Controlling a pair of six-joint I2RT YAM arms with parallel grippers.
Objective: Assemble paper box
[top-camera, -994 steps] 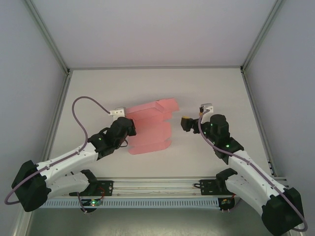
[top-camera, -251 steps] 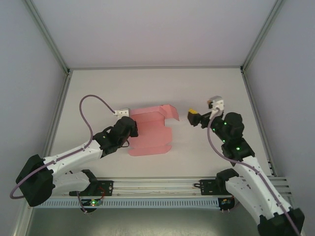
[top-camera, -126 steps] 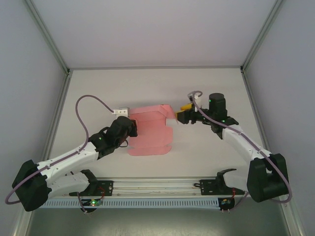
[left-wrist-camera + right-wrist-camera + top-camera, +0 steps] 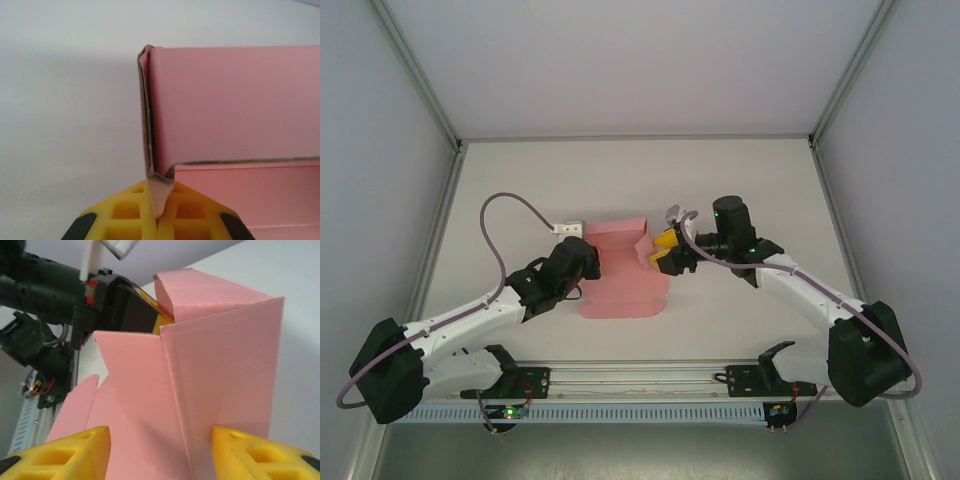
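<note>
The pink paper box (image 4: 623, 272) lies partly folded in the middle of the table, its far panels raised. My left gripper (image 4: 588, 258) is shut on the box's left edge; in the left wrist view the yellow fingers (image 4: 131, 212) pinch a folded card corner (image 4: 159, 192), with an upright pink wall (image 4: 230, 100) beyond. My right gripper (image 4: 665, 252) is at the box's right side, open, its yellow fingertips (image 4: 240, 447) spread on either side of a raised creased panel (image 4: 200, 385), and the right one touches it.
The white table (image 4: 740, 180) is ringed by grey walls and metal frame posts (image 4: 420, 75). A rail (image 4: 640, 382) with both arm bases runs along the near edge. The left arm's purple cable (image 4: 505, 215) loops above the table left of the box.
My right arm has swung left, from apart from the box to right against its right side, pushing the right panel up and inward. The left gripper has kept its hold.
</note>
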